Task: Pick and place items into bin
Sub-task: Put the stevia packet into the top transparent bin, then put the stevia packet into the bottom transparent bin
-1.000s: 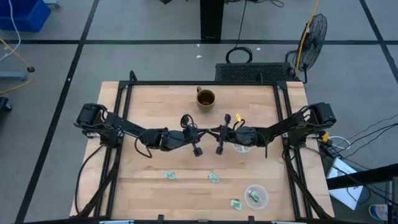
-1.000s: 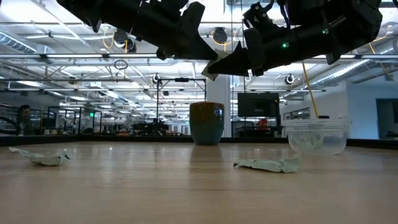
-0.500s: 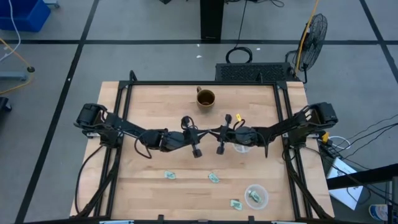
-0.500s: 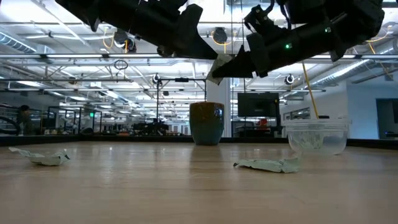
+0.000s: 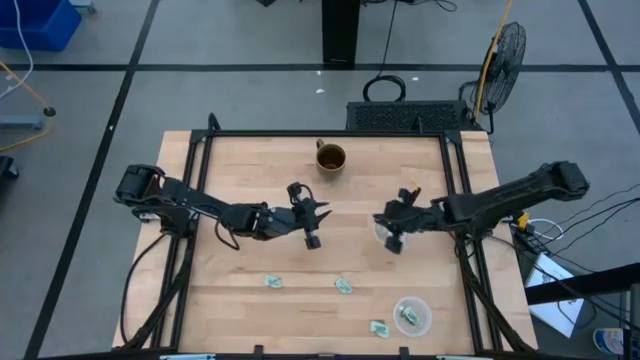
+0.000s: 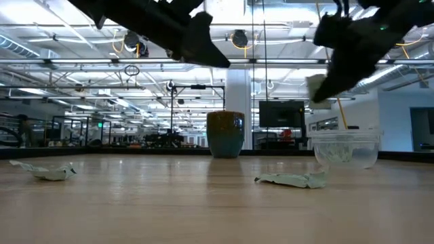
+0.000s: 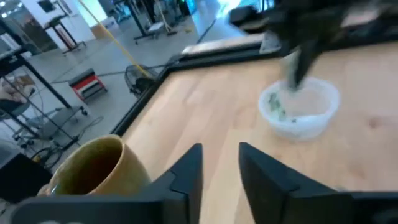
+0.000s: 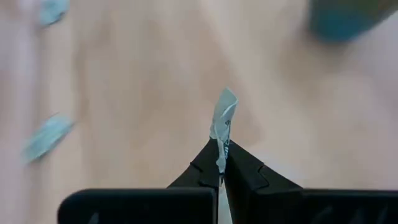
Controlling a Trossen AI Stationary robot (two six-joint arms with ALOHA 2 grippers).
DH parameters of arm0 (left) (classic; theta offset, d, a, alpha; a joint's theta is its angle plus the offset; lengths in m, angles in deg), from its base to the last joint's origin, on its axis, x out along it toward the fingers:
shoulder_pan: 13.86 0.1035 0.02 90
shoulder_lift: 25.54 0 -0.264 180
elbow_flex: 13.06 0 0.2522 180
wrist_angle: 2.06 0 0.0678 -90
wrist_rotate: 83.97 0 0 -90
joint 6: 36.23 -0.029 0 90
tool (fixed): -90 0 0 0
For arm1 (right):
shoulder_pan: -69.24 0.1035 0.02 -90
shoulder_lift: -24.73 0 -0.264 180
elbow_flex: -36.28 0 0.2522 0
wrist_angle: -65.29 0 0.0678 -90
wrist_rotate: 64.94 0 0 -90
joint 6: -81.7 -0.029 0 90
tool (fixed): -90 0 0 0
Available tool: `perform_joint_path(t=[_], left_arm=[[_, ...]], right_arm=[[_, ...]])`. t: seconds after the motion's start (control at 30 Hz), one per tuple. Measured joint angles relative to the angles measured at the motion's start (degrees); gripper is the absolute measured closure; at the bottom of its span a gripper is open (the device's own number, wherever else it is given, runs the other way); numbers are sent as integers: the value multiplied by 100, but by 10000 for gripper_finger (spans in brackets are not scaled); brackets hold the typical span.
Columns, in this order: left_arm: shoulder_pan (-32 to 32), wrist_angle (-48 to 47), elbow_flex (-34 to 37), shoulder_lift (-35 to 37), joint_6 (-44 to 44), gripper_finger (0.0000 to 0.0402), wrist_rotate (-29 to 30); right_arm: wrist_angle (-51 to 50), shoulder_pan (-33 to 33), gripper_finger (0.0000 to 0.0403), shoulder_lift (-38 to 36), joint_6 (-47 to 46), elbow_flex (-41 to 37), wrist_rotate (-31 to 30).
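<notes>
My right gripper [image 5: 393,241] is shut on one pale green wrapped piece [image 8: 222,121]. It hangs above the far-left rim of a clear plastic cup [image 5: 381,231], which stands mid-right on the table. In the low view the gripper [image 6: 324,85] is above the cup [image 6: 343,149]. My left gripper [image 5: 311,237] is open and empty at mid-table, well above the wood; its fingers show apart in the left wrist view [image 7: 221,171]. Three more pieces lie flat near the front edge: [image 5: 272,283], [image 5: 344,286], [image 5: 379,327]. My right gripper pinches the wrapped piece by its lower end [image 8: 220,151] between the tips of its two fingers. The rest of the piece stands out past the fingertips [image 8: 208,163]. The piece is lifted clear of the table and of the cup.
A brown mug [image 5: 331,158] stands at the far middle of the table, close ahead of my left gripper [image 7: 93,171]. A second clear cup [image 5: 411,315] with green pieces in it stands at the front right. Black frame rails run along the left and right table edges.
My right gripper has drawn away from my left gripper and gone toward the table's right edge with the wrapped piece, to above the clear cup. Its arm has swung out to the right. My left gripper has stayed near mid-table.
</notes>
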Motion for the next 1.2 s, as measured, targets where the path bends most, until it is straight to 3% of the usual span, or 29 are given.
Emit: perform_joint_path(t=[0.1,0.33,0.63,0.9,1.1,1.2], left_arm=[[77,33,7,23,-24,264,0],[219,-14,7,26,125,243,0],[297,-82,7,25,145,243,-2],[136,-127,3,161,-247,243,0],[-113,-902,2,1060,204,243,-14],[-258,-1655,2,1708,671,243,-429]], right_arm=[[-504,109,402,-202,-622,0,391],[-1647,149,396,47,-1288,0,410],[-1284,149,331,398,-886,0,415],[-931,149,278,220,-608,0,-48],[-813,149,274,-473,-474,0,-16],[-547,151,273,-822,-221,0,193]])
